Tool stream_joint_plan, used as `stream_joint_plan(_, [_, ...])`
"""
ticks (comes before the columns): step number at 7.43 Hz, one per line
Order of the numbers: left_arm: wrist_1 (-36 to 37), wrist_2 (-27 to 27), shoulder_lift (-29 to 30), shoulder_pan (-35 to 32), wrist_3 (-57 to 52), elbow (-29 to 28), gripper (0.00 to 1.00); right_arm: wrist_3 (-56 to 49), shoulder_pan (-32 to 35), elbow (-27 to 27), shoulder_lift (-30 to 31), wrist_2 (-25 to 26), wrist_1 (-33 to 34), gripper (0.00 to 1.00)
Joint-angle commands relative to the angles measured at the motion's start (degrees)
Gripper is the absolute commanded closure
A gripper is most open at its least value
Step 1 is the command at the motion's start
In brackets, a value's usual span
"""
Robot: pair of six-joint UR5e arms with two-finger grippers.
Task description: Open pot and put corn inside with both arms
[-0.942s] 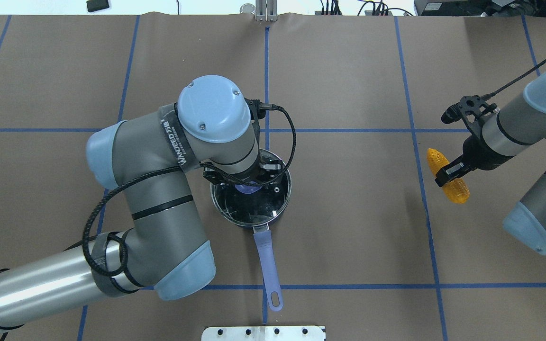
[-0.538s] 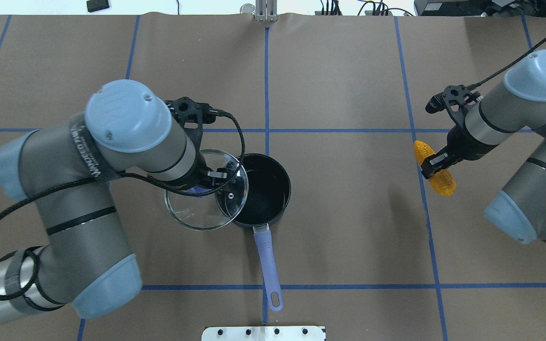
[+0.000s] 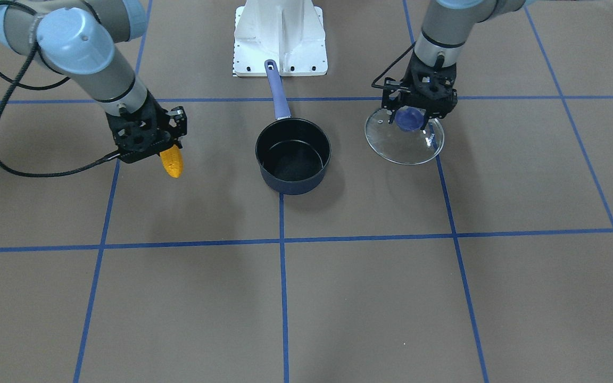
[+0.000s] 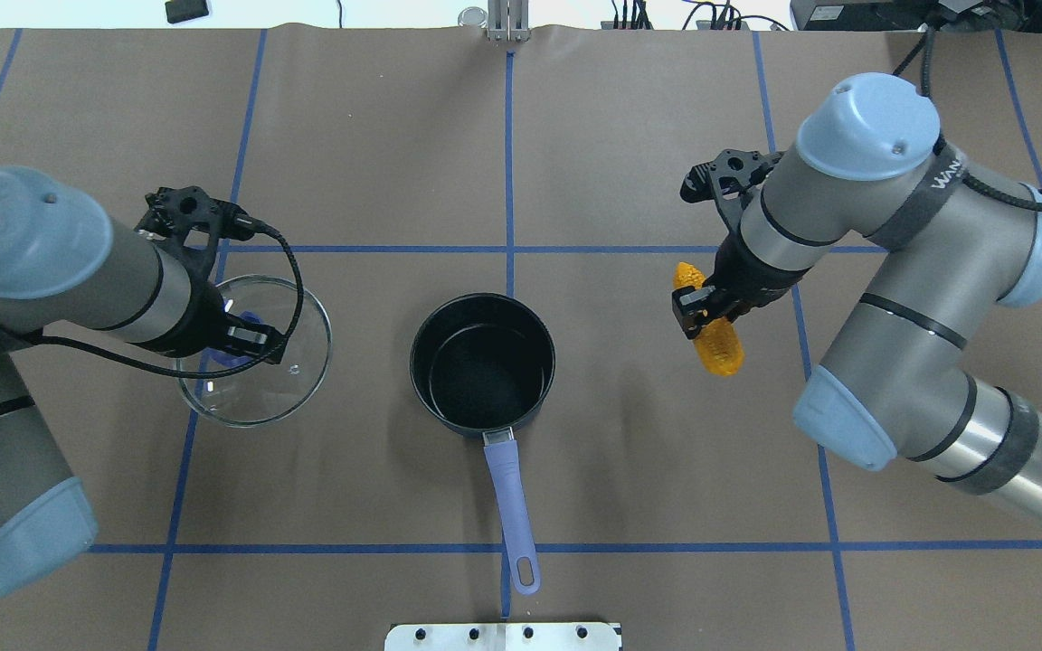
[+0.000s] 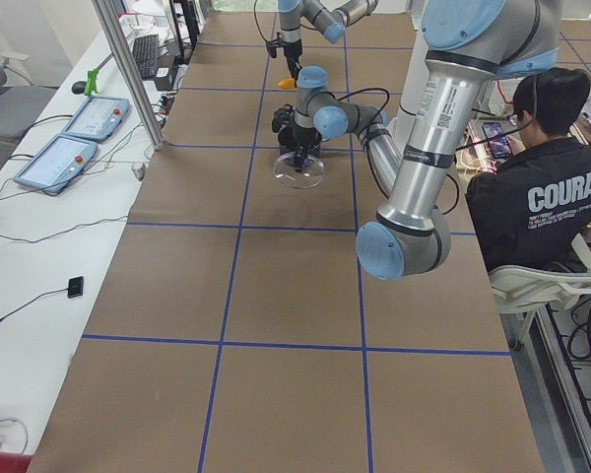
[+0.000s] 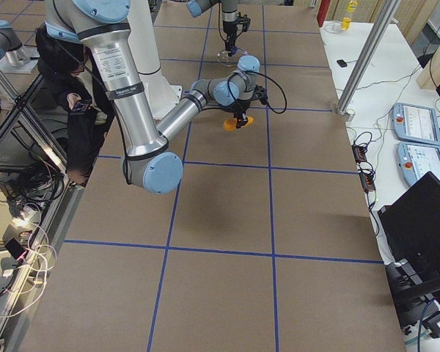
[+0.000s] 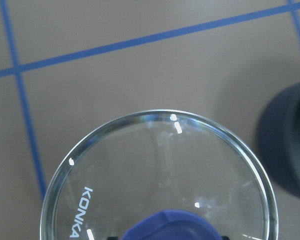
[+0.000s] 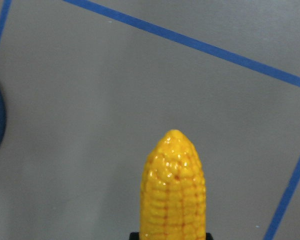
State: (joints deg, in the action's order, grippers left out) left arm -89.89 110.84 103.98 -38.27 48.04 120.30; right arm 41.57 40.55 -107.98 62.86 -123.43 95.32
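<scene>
The right gripper (image 4: 702, 316) clamps its 2 black fingers across the middle of the corn (image 4: 722, 351), a glossy orange-yellow cob with bumpy kernel rows. Both ends stick out past the jaws, and the tapered tip shows in the right wrist view. The cob hangs above the brown paper table (image 4: 648, 470), well to the right of the pot (image 4: 482, 366). The pot stands uncovered between the 2 arms. It is round, dark blue outside and black inside, with its long periwinkle handle (image 4: 510, 493) pointing toward the robot's base. The left gripper (image 3: 413, 114) is closed on the blue knob (image 3: 406, 122) of the round clear glass lid (image 3: 407, 148), held left of the pot, well above the table.
</scene>
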Motion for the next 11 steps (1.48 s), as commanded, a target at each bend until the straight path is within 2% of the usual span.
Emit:
stream_joint_plan(1, [-9.22, 6.55, -8.06, -6.00, -7.57, -2.86, 0.37, 7.88, -4.84, 2.50, -7.38, 3.87, 0.48, 0.60])
stream_joint_plan(2, [-12.64, 6.84, -10.52, -8.29, -11.18, -4.79, 0.37, 10.43, -7.04, 3.30, -9.49, 5.20, 0.39, 0.60])
stream_joint_plan(3, [-16.50, 8.33, -12.98, -9.97, -13.57, -7.07, 0.37, 13.15, -8.72, 6.52, -13.51, 6.26, 0.48, 0.60])
stream_joint_plan(5, [-23.89, 10.89, -17.38, -12.79, -17.18, -10.94, 0.37, 14.41, -10.93, 7.70, -16.35, 7.94, 0.48, 0.60])
stream_joint_plan(8, [-26.20, 10.89, -19.16, -13.24, -18.25, -13.23, 0.37, 14.68, -11.20, 16.11, -23.82, 8.12, 0.74, 0.60])
stream_joint_plan(10, [-31.46, 10.89, -20.21, -13.24, -18.25, -16.57, 0.37, 13.71, -11.37, 18.14, -23.84, 8.64, 0.31, 0.60])
stream_joint_plan(11, [-31.57, 10.89, -20.30, -13.24, -18.25, -16.50, 0.37, 12.75, -11.37, 19.55, -23.93, 9.43, 0.04, 0.60])
